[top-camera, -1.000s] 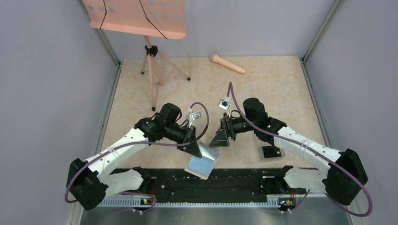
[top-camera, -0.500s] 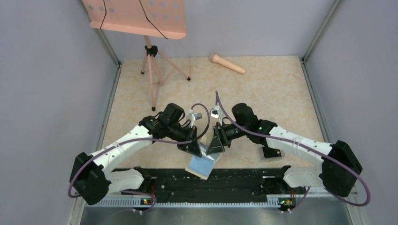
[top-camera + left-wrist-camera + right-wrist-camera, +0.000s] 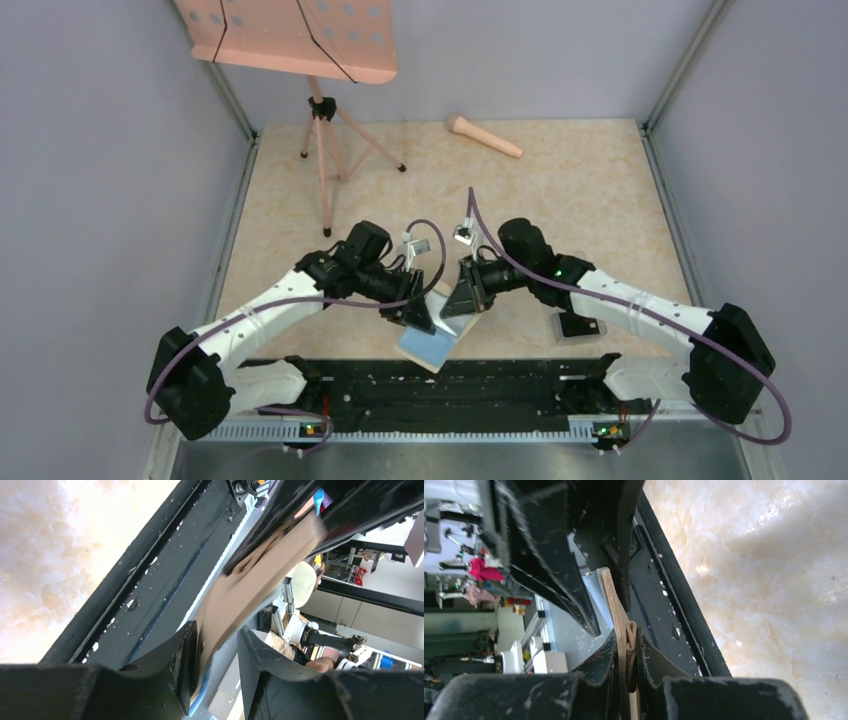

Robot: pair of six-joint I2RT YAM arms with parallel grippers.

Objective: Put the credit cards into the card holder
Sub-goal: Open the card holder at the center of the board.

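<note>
The card holder [image 3: 432,346], tan outside and light blue inside, hangs open above the table's near edge between both arms. My right gripper [image 3: 463,305] is shut on its upper edge; in the right wrist view the tan layers [image 3: 617,605] are pinched between the fingers [image 3: 627,630]. My left gripper [image 3: 424,318] stands open. In the left wrist view the tan flap [image 3: 250,580] lies against one finger, with a gap to the other [image 3: 217,630]. A dark credit card [image 3: 580,325] lies in a clear box on the table to the right.
A pink music stand [image 3: 322,110] stands at the back left on its tripod. A peach microphone-shaped object [image 3: 485,137] lies at the back centre. A black rail [image 3: 520,375] runs along the near edge.
The right gripper shut on the card holder. The left gripper, shut on it before, has opened.
</note>
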